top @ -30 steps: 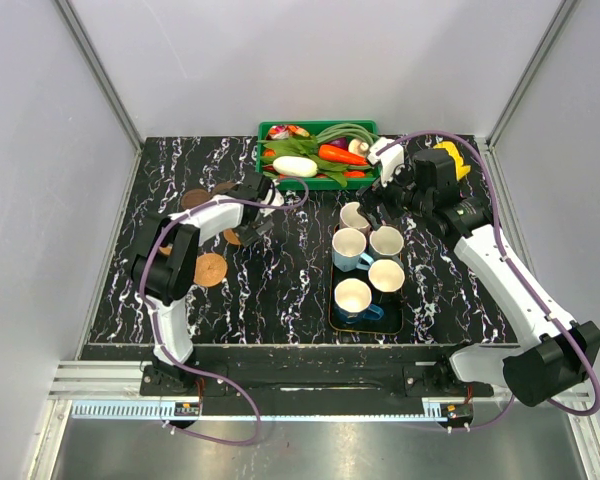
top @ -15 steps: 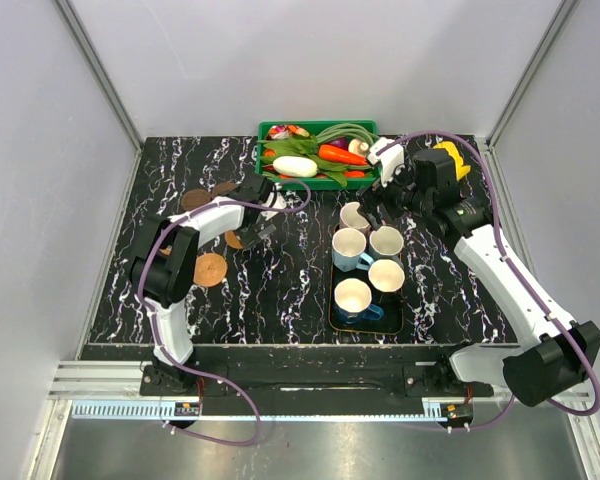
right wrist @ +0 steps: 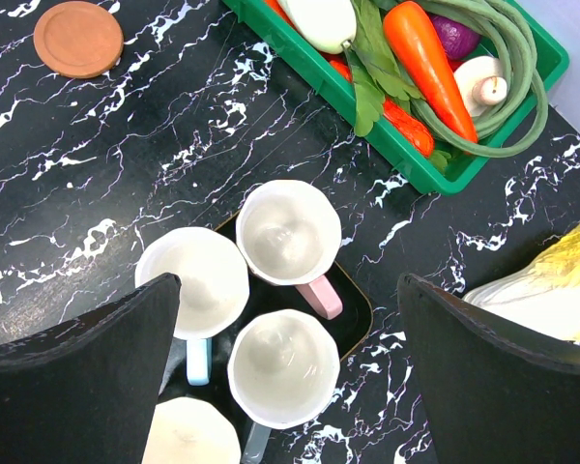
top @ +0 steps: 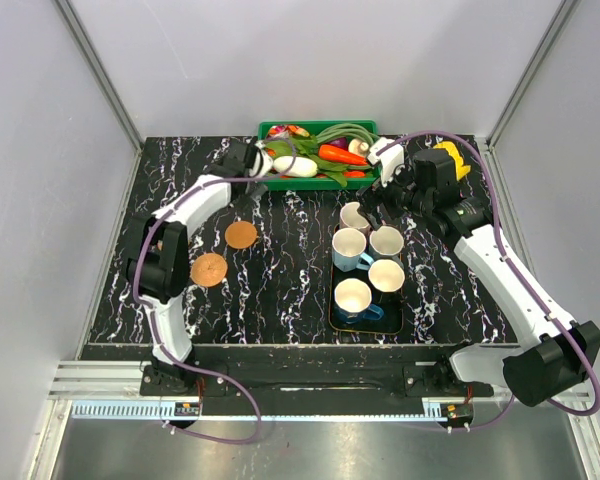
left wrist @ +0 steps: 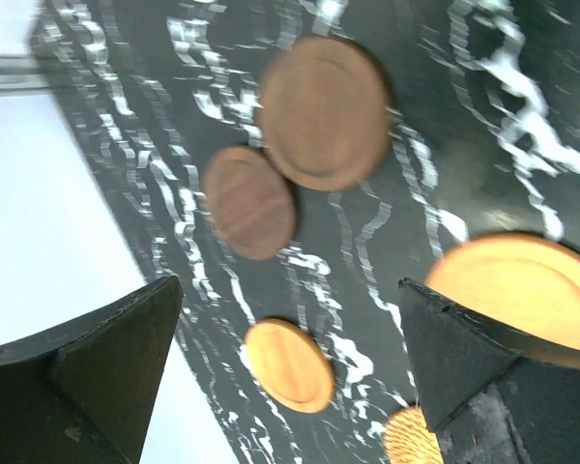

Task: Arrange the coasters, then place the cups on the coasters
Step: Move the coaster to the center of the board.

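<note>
Top external: five cups (top: 349, 245) in tray (top: 392, 320), vegetables (top: 340, 155) in green crate (top: 320, 184); left tool (left wrist: 288, 290), right tool (right wrist: 285, 280) agape.

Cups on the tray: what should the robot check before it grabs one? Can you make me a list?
1. Right gripper open and empty: ok, its jaws stand wide apart.
2. Right gripper above the cups: ok, it hovers over the far ones.
3. Cups upright: ok, all five stand mouth up on the black tray.
4. Coasters laid out ready: not ok, they lie scattered on the left part of the table, not in a tidy row.
5. Left gripper clear of the cups: ok, it is open and empty above the coasters, away from the tray.
</note>
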`<action>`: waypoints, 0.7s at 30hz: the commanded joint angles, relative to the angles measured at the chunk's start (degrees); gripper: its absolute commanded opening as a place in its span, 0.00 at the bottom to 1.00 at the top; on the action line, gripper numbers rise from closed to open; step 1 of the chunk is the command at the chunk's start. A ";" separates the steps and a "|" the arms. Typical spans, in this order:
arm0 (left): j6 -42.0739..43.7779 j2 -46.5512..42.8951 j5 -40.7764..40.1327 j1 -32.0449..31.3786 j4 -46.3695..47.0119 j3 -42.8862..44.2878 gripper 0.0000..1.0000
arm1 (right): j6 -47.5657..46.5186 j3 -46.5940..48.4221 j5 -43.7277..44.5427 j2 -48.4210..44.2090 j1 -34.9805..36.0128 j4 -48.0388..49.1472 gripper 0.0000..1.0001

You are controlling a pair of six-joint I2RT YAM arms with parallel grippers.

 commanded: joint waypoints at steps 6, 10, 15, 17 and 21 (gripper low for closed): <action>-1.37 9.15 -7.44 9.32 -2.18 15.28 0.99 | -0.85 -0.18 -0.48 -1.78 -0.27 2.28 1.00; -3.30 15.39 -9.30 11.70 -5.70 21.69 0.99 | -0.85 -0.27 -0.75 -1.69 -0.27 2.19 1.00; -4.36 20.41 -10.00 13.55 -6.94 25.92 0.99 | -0.77 -0.27 -0.92 -1.69 -0.27 2.19 1.00; -4.36 22.07 -10.52 14.16 -7.11 27.76 0.99 | -0.77 -0.27 -0.92 -1.52 -0.27 2.28 0.99; -3.92 25.07 -13.07 14.87 -7.46 29.00 0.99 | -0.94 -0.35 -0.66 -1.52 -0.27 2.19 1.00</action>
